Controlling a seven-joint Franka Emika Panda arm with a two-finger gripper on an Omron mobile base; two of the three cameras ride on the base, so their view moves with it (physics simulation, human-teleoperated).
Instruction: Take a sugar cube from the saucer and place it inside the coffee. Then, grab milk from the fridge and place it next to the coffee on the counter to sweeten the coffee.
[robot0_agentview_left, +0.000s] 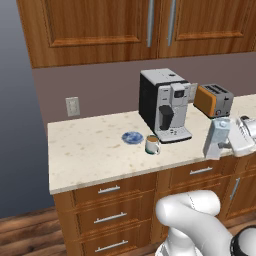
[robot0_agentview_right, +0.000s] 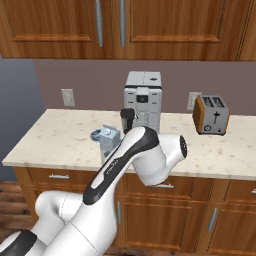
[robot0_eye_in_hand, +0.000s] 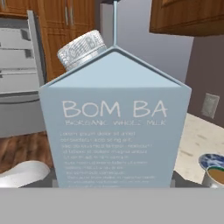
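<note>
Filling the hand view closest to us, the tall pale blue-grey milk carton (robot0_eye_in_hand: 114, 127) with its gabled top and silver screw cap is standing upright against our lens; we are gripping the milk carton in our two-finger gripper (robot0_agentview_left: 229, 144), whose jaws are closing on its sides, above the front edge of the beige speckled stone counter (robot0_agentview_left: 90, 155); we are seeing the small whitish mug of brown coffee (robot0_agentview_left: 152, 144) standing on that counter, right of the carton in this hand view and well apart from it; the small round blue saucer (robot0_agentview_left: 132, 137) is lying just beside the mug; the black-and-silver coffee machine (robot0_agentview_left: 164, 105) is standing behind them, and the orange toaster (robot0_agentview_left: 214, 100) is sitting to its right; the grey fridge (robot0_eye_in_hand: 19, 74) is showing open, behind the carton
</note>
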